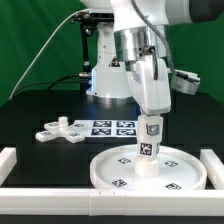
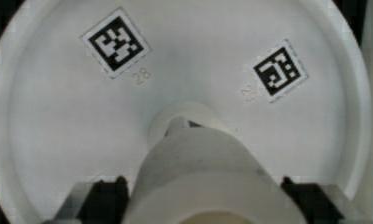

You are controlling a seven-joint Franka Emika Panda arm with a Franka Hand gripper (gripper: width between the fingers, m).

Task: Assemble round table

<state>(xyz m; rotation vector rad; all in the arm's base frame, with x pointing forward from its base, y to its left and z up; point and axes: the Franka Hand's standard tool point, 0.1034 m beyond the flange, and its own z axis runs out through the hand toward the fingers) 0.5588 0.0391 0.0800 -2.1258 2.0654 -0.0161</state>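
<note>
Now the gripper (image 1: 150, 128) is clenched on the short leg (image 1: 148, 152), which stands upright in the middle of the round disc (image 1: 190, 171) on the worktop (image 1: 40, 100); the leg looks like light, hard, smooth plastic, so I think it could slip; holding its sides near the top seems best; the disc has a low rim like a tray, and only the leg is in it; the cross-shaped base (image 1: 60, 128) lies well apart.

Bright, even light. The large round white plastic disc (image 2: 58, 120) glares slightly; the short white cylindrical leg (image 2: 201, 175) is blurred close-up.
</note>
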